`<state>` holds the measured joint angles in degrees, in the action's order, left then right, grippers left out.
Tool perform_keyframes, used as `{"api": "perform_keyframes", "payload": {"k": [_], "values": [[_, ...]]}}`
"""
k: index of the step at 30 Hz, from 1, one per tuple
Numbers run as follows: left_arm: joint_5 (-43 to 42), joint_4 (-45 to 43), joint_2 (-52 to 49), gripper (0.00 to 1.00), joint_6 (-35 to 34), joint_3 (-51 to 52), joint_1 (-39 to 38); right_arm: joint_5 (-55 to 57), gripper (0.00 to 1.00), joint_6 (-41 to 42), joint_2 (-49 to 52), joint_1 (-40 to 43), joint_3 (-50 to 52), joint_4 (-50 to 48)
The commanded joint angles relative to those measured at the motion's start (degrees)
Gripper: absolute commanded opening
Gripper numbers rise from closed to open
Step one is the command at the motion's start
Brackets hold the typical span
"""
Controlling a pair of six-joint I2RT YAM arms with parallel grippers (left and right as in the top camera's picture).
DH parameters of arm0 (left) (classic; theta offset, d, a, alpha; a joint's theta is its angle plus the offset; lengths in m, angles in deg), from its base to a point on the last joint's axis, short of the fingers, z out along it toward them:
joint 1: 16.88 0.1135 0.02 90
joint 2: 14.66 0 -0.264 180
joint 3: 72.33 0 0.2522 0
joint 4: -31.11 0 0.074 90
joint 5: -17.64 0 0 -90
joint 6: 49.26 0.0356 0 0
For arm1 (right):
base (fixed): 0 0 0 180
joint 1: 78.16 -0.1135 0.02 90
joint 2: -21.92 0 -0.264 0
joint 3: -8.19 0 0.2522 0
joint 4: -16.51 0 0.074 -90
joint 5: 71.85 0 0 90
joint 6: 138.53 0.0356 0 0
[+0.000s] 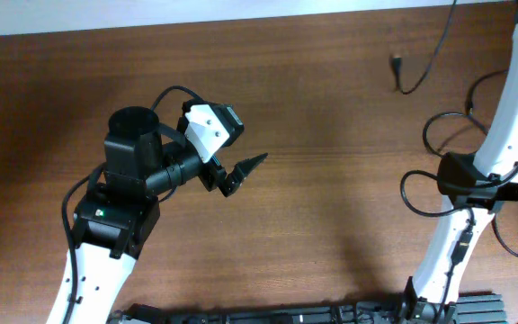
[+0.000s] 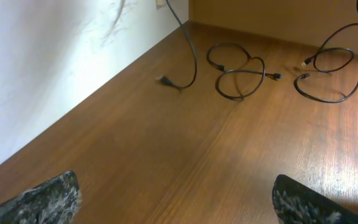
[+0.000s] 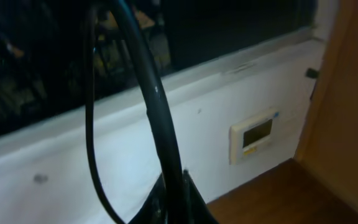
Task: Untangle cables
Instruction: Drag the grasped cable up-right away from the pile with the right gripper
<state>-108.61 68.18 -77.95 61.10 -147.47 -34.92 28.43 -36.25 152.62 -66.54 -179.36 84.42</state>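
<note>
Holding one cable clenched in your right pincer, you risked cinching the cables looped at the table's right end if you pulled; your left pincer stood released, well apart.

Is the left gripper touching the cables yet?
Apart. Left wrist view shows bare table between the open left gripper and the cables.
</note>
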Motion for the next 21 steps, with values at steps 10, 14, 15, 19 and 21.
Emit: {"api": "perform_keyframes", "payload": {"k": [10, 14, 15, 19, 21], "values": [[-0.85, -0.02, -0.02, 0.99, 0.22, -0.59, -0.17, 0.90, 0.04, 1.77, -0.04, 2.29, 6.14, -3.48], [-0.87, -0.02, -0.02, 0.99, 0.22, -0.59, -0.17, 0.83, 0.04, 1.77, -0.04, 2.27, 13.25, -3.45], [-0.85, -0.02, -0.02, 0.99, 0.24, -0.59, -0.17, 0.63, 0.04, 1.77, -0.04, 2.27, 15.34, -3.43], [-0.85, -0.02, -0.02, 0.99, 0.22, -0.59, -0.17, 0.48, 0.04, 1.77, -0.04, 2.27, 24.59, -3.45], [-0.87, -0.02, -0.02, 0.99, 0.22, -0.59, -0.17, 0.48, 0.04, 1.77, -0.04, 2.27, 29.29, -3.54]]}}
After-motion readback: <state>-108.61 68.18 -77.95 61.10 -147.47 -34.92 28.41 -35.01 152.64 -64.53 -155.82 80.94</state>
